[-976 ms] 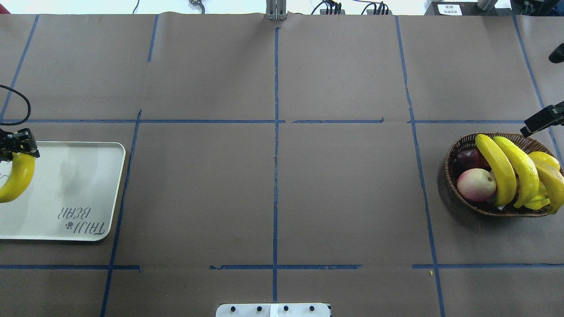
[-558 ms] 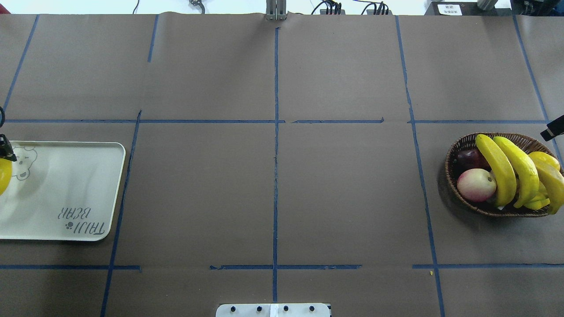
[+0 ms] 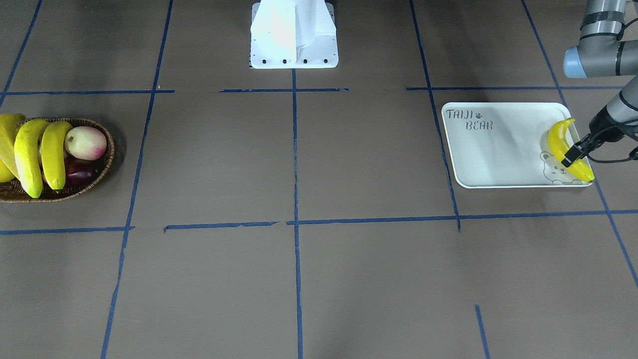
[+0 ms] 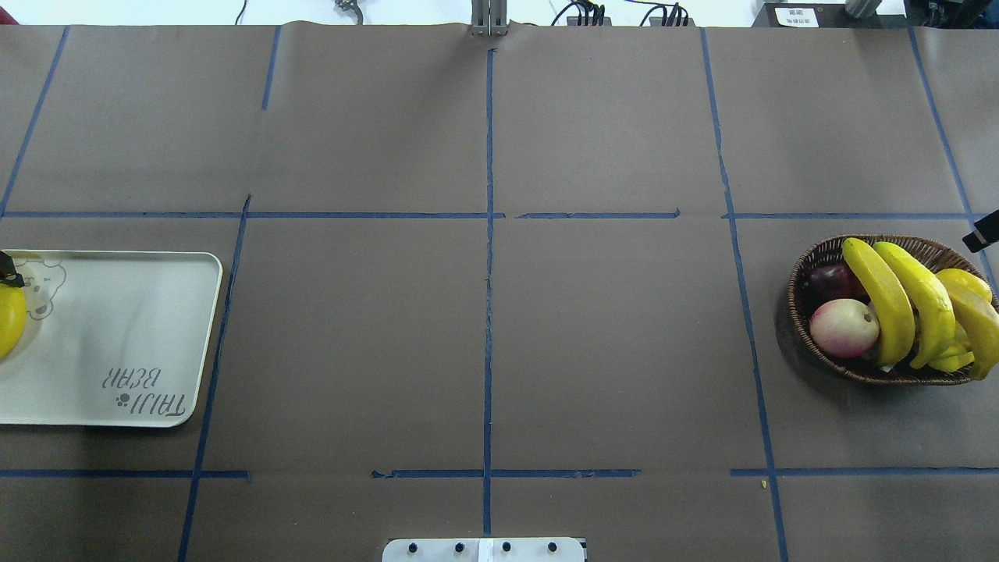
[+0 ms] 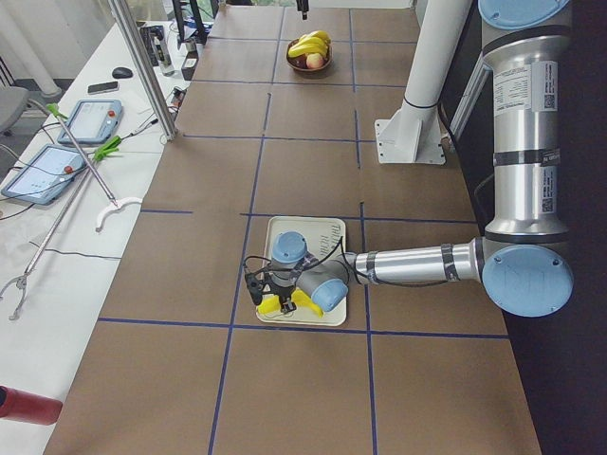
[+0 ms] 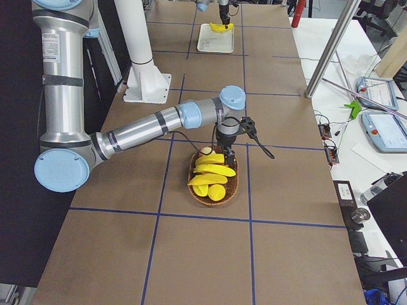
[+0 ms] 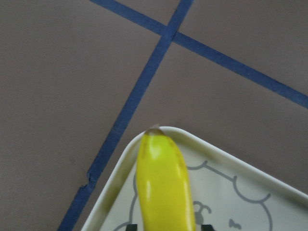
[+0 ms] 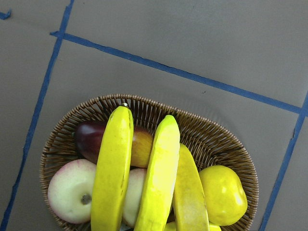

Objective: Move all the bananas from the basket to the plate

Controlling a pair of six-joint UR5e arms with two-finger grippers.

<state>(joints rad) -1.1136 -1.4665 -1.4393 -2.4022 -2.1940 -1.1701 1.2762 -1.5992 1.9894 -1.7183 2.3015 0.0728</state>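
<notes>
1. On the plate, one banana of the four in view has arrived. By the look of it the job is about a quarter done, with this first delivery lacking only the letting-go.
2. At the plate's corner printed with a cartoon bear, that banana curves along the short rim with its tip over the edge. It is the plate's only cargo, and the white floor runs bare out to the grey lettering.
3. Directly above that same plate corner, the left end effector straddles the banana. In the wrist view its fingers sit close on either flank, but it is opening to let go of the fruit.
4. Away from the plate, the brown surface, crossed by blue tape lines, stretches toward the opposite end.
5. Well apart from the plate, at that opposite end, the basket holds three bananas side by side. These are what is left to move. They lie on top of other fruit: a pink-and-cream apple-like fruit, a dark red fruit and a plump yellow fruit, none of them part of the job.
6. Farthest from the plate, the right end effector hangs over the basket. Its fingers are absent from its own wrist view and only a sliver shows from overhead, so clenched or released cannot be told.
</notes>
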